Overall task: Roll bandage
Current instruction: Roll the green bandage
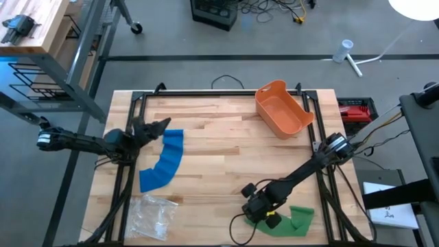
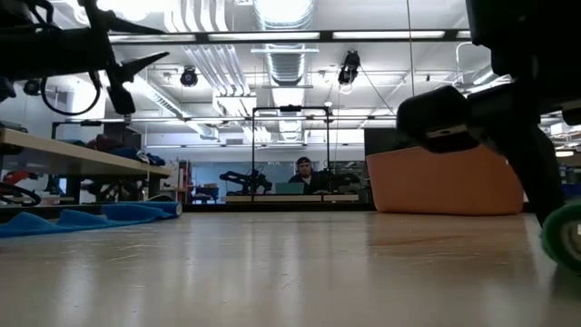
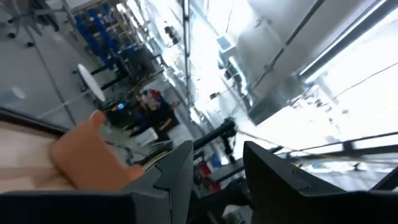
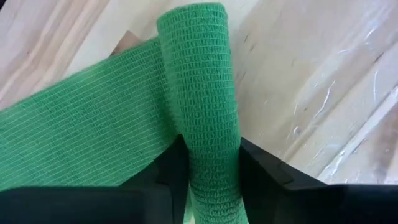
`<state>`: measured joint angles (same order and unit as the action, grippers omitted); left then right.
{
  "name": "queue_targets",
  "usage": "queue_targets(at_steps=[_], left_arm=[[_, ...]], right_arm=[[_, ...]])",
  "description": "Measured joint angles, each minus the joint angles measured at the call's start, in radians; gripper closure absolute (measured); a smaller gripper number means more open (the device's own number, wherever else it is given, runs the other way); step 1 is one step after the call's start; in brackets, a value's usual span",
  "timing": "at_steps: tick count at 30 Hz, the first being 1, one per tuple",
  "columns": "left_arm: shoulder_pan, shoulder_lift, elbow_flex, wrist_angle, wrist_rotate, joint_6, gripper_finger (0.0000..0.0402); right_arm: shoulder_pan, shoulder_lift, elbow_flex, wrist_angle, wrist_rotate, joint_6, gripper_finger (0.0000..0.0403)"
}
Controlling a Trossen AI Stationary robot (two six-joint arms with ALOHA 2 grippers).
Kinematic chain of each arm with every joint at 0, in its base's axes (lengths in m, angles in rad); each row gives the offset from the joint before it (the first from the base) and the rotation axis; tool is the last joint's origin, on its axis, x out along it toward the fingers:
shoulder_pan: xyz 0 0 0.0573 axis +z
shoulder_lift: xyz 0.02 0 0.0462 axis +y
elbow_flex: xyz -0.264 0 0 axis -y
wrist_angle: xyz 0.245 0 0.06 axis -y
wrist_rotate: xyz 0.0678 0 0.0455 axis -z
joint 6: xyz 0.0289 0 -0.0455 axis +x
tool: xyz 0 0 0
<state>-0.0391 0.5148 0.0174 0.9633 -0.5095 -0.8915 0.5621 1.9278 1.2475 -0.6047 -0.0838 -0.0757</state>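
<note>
A green bandage (image 1: 296, 219) lies near the table's near edge, partly rolled. Its rolled part (image 4: 200, 87) stands between the fingers of my right gripper (image 4: 208, 180), which is shut on it, and its loose strip (image 4: 74, 143) lies flat on the wood. In the high view my right gripper (image 1: 264, 217) is low over the table. A blue bandage (image 1: 163, 161) lies unrolled in a curve at the left, also seen in the low view (image 2: 91, 218). My left gripper (image 1: 162, 125) hovers open and empty just beyond the blue bandage's far end, its fingers (image 3: 180, 171) apart. My right gripper pinches the green bandage's rolled part (image 4: 208, 155) between its two fingers, one on each side of the roll. The fingers lie along the roll, whose free end sticks out past the fingertips. The loose strip runs off sideways from the roll, flat on the table.
An orange bin (image 1: 281, 108) stands at the far right of the table, also seen in the low view (image 2: 445, 182). A clear plastic bag (image 1: 152, 216) lies near the near left corner. Bare wood lies across the table's middle. A person sits in the room behind (image 2: 304, 173).
</note>
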Motion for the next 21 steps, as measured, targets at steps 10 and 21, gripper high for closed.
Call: queue_targets(at_steps=[10,21], left_arm=[[0.000,0.000,0.000,0.157,0.002,-0.002,0.0269],[-0.001,0.035,0.064,0.172,0.136,0.023,0.0269]], right_arm=[[-0.057,-0.056,0.118,-0.157,0.137,0.016,0.0297],[-0.266,-0.355,0.168,-0.275,0.337,0.177,0.0315]])
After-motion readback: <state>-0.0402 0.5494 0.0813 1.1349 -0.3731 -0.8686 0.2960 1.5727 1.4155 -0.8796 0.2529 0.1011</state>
